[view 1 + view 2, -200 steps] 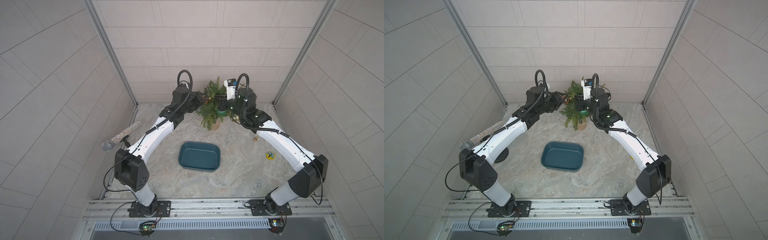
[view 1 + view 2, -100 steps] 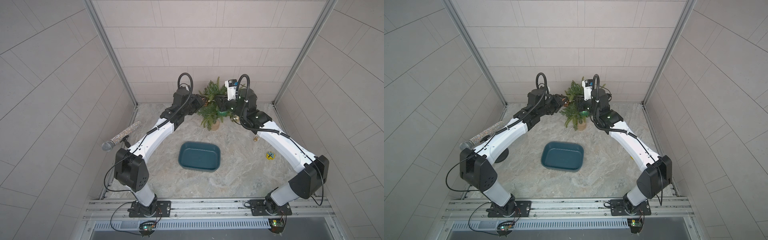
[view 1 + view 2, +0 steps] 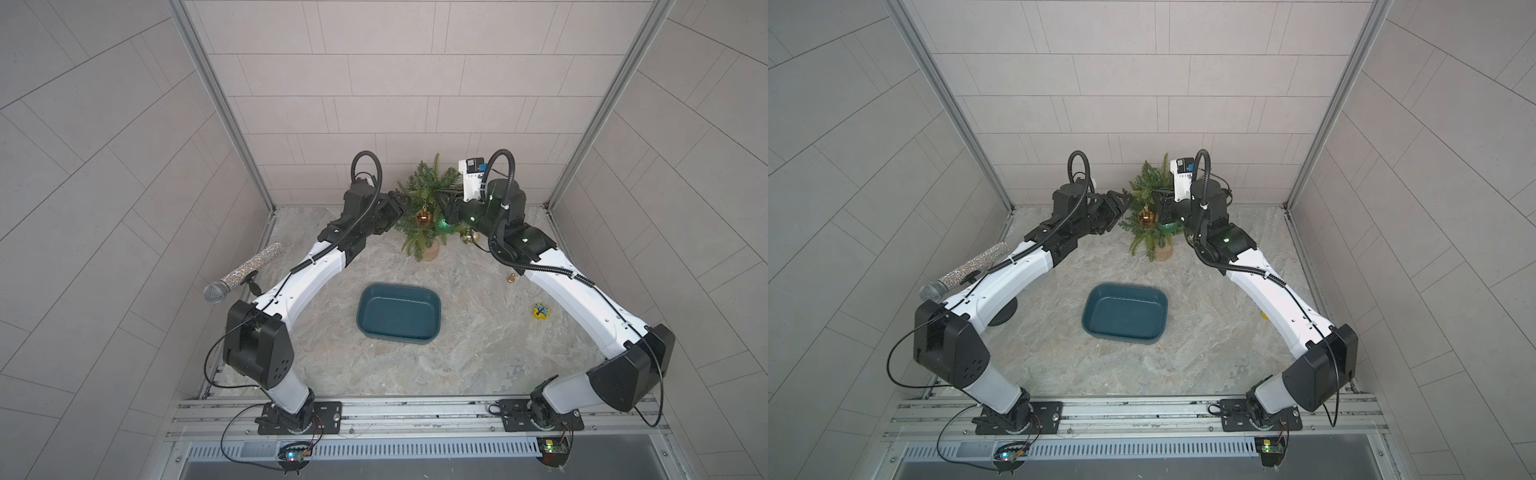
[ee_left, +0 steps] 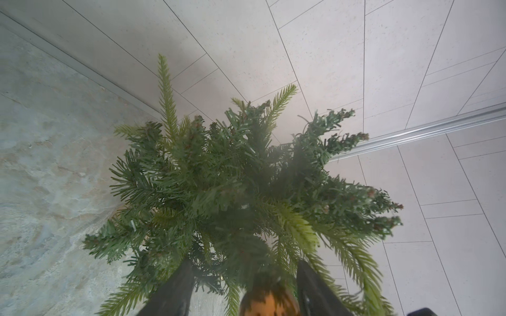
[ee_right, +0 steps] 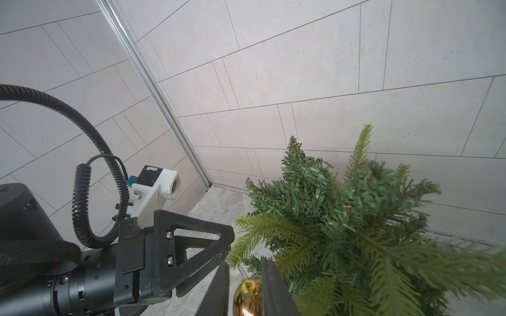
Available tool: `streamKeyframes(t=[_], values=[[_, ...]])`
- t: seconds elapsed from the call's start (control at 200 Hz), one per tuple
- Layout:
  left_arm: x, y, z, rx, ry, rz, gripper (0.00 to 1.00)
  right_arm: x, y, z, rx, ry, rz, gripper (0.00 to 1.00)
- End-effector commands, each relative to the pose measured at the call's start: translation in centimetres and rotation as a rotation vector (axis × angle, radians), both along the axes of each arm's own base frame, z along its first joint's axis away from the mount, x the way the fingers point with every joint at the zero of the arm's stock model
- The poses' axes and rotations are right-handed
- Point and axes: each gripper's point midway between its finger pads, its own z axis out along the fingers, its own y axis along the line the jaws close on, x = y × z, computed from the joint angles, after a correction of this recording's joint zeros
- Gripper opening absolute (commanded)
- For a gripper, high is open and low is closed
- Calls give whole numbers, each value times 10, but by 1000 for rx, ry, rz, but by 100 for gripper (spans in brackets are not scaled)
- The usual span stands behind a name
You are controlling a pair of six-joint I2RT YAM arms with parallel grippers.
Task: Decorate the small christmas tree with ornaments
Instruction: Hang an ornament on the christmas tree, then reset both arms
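The small christmas tree [image 3: 422,191] stands at the back of the table on its tan base [image 3: 430,252]. A copper-orange ornament [image 3: 423,217] hangs on its front, and a green ornament [image 3: 443,226] sits lower among the branches. A pale gold ornament [image 3: 469,237] lies on the table beside the right arm. My left gripper [image 4: 244,264] is open at the tree's left side, the copper ornament [image 4: 269,301] hanging just beyond its fingers. My right gripper [image 5: 246,262] is at the tree's right side, jaws a narrow gap apart, with the copper ornament [image 5: 247,296] showing beyond them.
A dark teal tray [image 3: 398,332] sits mid-table. A tiny gold bell [image 3: 510,277] and a small yellow piece [image 3: 541,310] lie at the right. A glittery microphone [image 3: 245,274] on a stand is at the left. Tiled walls close in behind the tree.
My left gripper's jaws have spread wider, clear of the copper ornament. The right gripper's jaws have parted slightly. Both arms have stayed at the tree.
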Motion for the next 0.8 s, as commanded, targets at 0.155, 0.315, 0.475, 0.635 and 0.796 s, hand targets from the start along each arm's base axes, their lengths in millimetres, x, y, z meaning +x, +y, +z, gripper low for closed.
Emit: streamKeyframes(t=[0.155,0.315,0.475,0.635,0.796], values=[[-26,23,22,-4,-59,31,65,-26,-17,18,38,-29,-11,39],[-46,30,15,30,-43,4,67,-42,-25,3,36,25,-5,41],[-71,32,1,68,-10,-60,72,-66,-42,-26,14,102,-35,51],[-97,39,-14,129,22,-106,79,-89,-65,-68,-44,201,-77,60],[-118,54,-30,206,57,-102,99,-108,-87,-103,-61,274,-122,83]])
